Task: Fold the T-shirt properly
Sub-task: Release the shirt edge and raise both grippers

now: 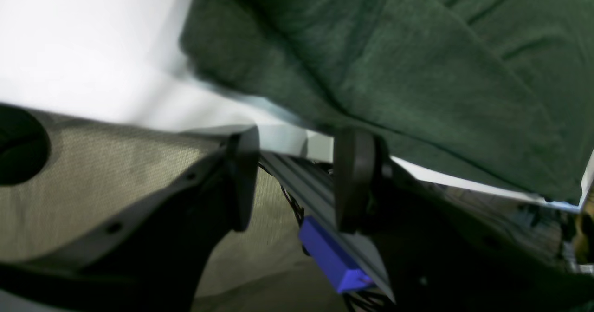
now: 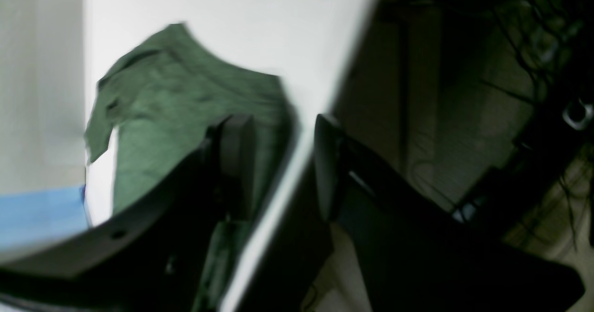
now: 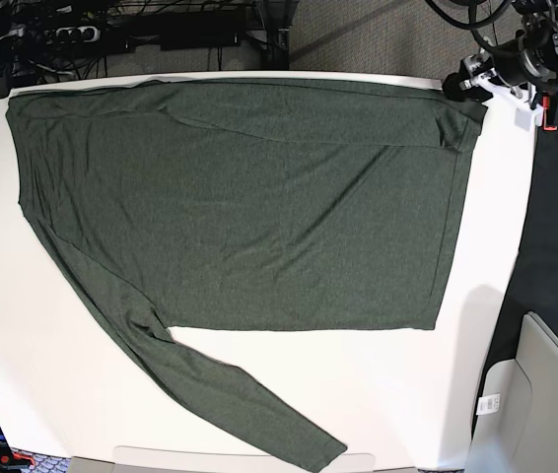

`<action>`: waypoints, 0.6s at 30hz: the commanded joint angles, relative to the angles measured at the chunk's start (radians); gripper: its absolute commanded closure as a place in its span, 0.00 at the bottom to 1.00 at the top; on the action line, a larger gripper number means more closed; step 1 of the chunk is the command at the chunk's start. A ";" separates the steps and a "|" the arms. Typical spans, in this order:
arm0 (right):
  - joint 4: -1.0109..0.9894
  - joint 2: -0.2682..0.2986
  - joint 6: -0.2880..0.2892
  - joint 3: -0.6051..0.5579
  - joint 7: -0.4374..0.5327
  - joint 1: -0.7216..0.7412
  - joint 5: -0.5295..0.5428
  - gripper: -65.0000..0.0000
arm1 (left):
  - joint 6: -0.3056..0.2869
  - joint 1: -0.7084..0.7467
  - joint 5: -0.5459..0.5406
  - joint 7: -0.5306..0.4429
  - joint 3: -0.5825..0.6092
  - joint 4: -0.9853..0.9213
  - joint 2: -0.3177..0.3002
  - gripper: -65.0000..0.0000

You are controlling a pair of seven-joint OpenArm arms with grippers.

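The dark olive-green T-shirt (image 3: 249, 207) lies spread flat on the white table (image 3: 378, 384). One long sleeve runs down to the front edge, and the other is folded across the top. My left gripper (image 1: 297, 177) is open and empty. It hangs just past the table's far edge, beside the T-shirt's (image 1: 417, 66) border, at the upper right corner in the base view (image 3: 454, 87). My right gripper (image 2: 280, 163) is open and empty. It straddles the table edge near the T-shirt's (image 2: 176, 103) other far corner, at the upper left in the base view (image 3: 1, 79).
A black cloth (image 3: 555, 246) covers the table's right side, with a grey bin (image 3: 545, 394) in front of it. Cables and a power strip (image 3: 161, 34) lie behind the table. A blue block (image 1: 334, 261) sits on the frame rail below the table edge.
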 commanded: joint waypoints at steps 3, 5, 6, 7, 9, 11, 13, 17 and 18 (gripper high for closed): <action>0.049 0.016 0.009 0.014 0.010 -0.036 0.024 0.65 | 0.003 0.009 -0.015 0.012 -0.063 0.026 -0.013 0.59; 0.065 0.016 0.009 0.014 0.010 -0.042 0.024 0.65 | 0.003 0.025 -0.013 0.012 -0.098 0.026 -0.013 0.59; 0.072 0.016 0.009 0.014 0.010 -0.048 0.024 0.65 | 0.003 0.029 -0.015 0.012 -0.114 0.026 -0.015 0.59; 0.082 0.016 0.009 0.014 0.010 -0.051 0.024 0.65 | 0.003 0.028 -0.015 0.012 -0.126 0.026 -0.015 0.59; 0.111 0.016 0.009 0.014 0.010 -0.056 0.022 0.65 | 0.003 0.028 -0.015 0.012 -0.143 0.026 -0.015 0.59; 0.156 0.016 0.009 0.014 0.010 -0.057 0.016 0.65 | 0.003 0.026 -0.016 0.012 -0.160 0.046 -0.015 0.59; 0.194 0.016 0.009 0.015 0.014 -0.063 0.016 0.65 | 0.003 0.025 -0.016 0.012 -0.169 0.099 -0.015 0.59; 0.274 0.028 0.009 0.031 0.017 -0.063 -0.004 0.65 | 0.003 0.006 -0.016 0.012 -0.164 0.234 -0.013 0.59; 0.296 0.031 0.009 0.043 0.017 -0.060 -0.025 0.65 | 0.003 -0.015 -0.016 0.012 -0.164 0.247 -0.013 0.59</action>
